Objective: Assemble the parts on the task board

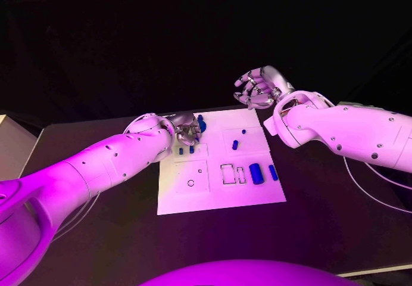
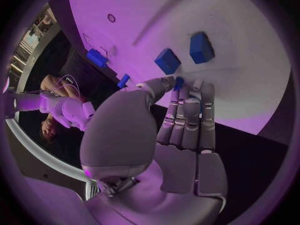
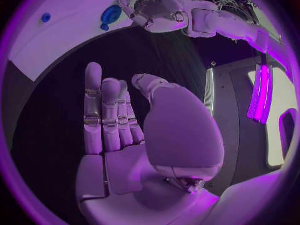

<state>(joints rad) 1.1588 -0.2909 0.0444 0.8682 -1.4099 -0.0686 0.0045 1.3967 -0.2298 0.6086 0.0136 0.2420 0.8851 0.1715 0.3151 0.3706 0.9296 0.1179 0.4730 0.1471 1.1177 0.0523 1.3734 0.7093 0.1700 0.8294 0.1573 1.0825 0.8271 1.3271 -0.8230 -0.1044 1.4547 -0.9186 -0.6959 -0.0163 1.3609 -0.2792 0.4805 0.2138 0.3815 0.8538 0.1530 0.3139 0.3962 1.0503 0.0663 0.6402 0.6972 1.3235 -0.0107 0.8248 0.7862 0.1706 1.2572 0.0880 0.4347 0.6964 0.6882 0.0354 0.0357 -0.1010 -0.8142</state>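
Parts [image 2: 167, 61] at six o'clock of left hand [image 2: 181, 120], whose fingertips [image 2: 179, 82] pinch one; right hand [image 1: 258, 88] hovers open, empty.

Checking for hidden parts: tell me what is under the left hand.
Under the left hand lies the white task board, with a blue part at the fingertips. Whether it is pinched, and what the palm covers, cannot be seen.

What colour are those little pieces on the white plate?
Blue parts; the head view shows them best.
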